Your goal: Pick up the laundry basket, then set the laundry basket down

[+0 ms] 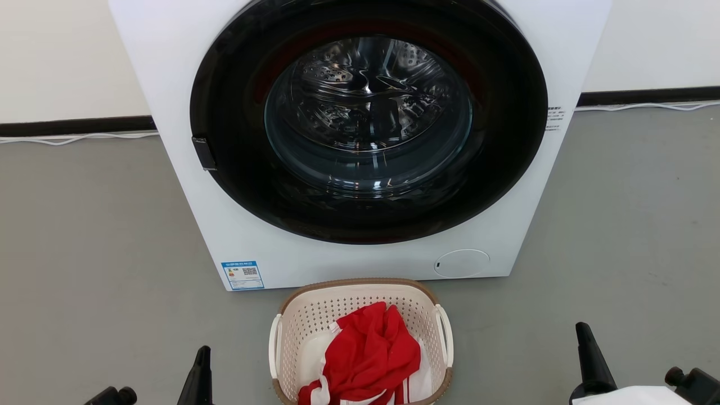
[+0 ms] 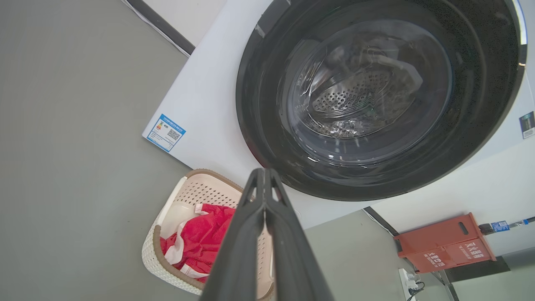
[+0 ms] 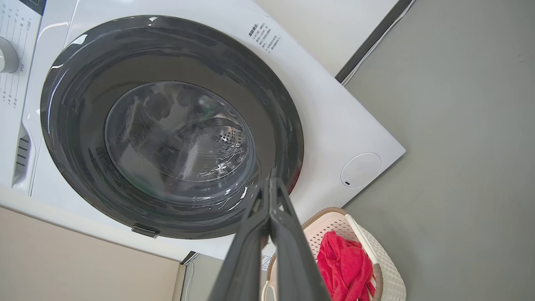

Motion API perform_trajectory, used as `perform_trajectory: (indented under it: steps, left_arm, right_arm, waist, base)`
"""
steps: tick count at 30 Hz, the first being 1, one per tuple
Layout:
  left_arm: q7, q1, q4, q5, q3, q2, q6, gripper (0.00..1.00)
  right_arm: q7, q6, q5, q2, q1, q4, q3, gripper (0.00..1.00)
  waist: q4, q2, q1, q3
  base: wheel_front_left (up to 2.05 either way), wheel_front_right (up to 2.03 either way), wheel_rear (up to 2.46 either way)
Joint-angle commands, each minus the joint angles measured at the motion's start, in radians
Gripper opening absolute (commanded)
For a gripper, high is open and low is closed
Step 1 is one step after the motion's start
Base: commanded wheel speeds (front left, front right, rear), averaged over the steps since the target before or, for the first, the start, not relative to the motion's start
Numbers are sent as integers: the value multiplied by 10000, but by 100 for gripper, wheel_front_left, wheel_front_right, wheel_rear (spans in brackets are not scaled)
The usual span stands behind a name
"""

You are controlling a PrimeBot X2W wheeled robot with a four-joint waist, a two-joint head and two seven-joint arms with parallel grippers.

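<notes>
The laundry basket (image 1: 315,315), cream-white and perforated with a brown rim and white side handles, stands on the grey floor just before the washing machine, holding a red and white garment (image 1: 368,354). It also appears as the basket (image 2: 196,194) in the left wrist view and the basket (image 3: 386,276) in the right wrist view. My left gripper (image 1: 201,360) hovers to the basket's left, apart from it, fingers pressed together and empty (image 2: 264,177). My right gripper (image 1: 582,337) is well to the basket's right, also shut and empty (image 3: 271,186).
A large white washing machine (image 1: 236,236) with a dark round door (image 1: 368,121) rises right behind the basket. An orange-red crate (image 2: 445,242) sits by the wall beside the machine. Grey floor (image 1: 84,253) spreads wide on both sides; a white cable (image 1: 73,138) runs along the wall.
</notes>
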Motion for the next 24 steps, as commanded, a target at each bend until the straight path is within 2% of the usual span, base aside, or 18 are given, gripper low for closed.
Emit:
perform_trajectory:
  steps: [1,24]
  left_arm:
    - [87,-629,-176,-356,235,110,-151,0]
    - [741,-1303,252,-3065,587,118,-633,0]
  right_arm:
    - [111,37,329,-118,-550,-205,36,0]
    - [775,50,2801,-131,-1012,-122,-164,0]
  waist:
    - [-2,-1,-1,5]
    - [-38,-1,-1,90]
  base:
    - [0,0,0]
    - [0,0,0]
